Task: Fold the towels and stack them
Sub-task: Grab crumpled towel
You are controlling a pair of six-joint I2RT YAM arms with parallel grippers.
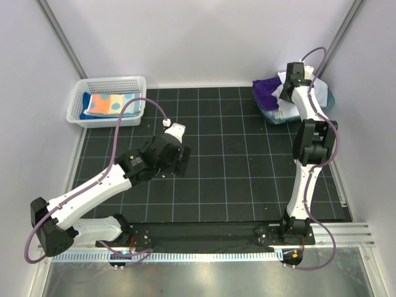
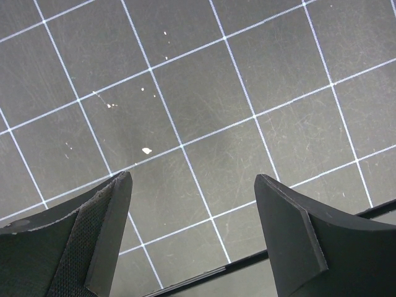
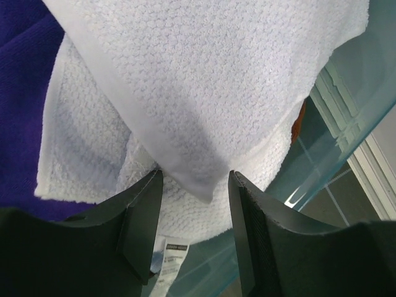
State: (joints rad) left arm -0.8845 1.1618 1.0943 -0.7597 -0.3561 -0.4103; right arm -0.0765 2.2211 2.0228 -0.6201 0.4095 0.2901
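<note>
Black jaws, right pincer point(image 3: 192, 179): standing part open, gripping nothing. I hang nose-down over the heap at the upper right of the overhead frame.
Cloth in the gap: a drooping corner of the white towel point(image 3: 210, 80) points down into the opening between my jaws, lower centre of the wrist frame. It is near both pads; whether it touches them I cannot tell.
Lie of the towel: bunched, waffle weave. Its folded edges run off from that corner toward the upper left and upper right of the wrist frame. True long axis: cannot tell while it is crumpled.
Beside it: purple towel point(image 3: 21, 74) at the left edge, partly under the white. A care label point(image 3: 168, 252) shows low between the jaws.
Holder: both lie in the teal tub point(image 3: 322, 148), its clear wall at the right of the frame.
Left pincer point(image 2: 192, 178): wide and also empty, over black grid mat point(image 2: 216, 93), left of centre overhead, well apart from the tub.
Nearer arm: the right, by far.
Done pile: polka-dot towel point(image 1: 111, 104) lying flat and folded in the white basket point(image 1: 80, 93), upper left.
Judgement: this looks like the pick step for the white towel. Closing straight in should catch the corner. The risks are a thin pinch slipping off, or the purple towel dragging along.
</note>
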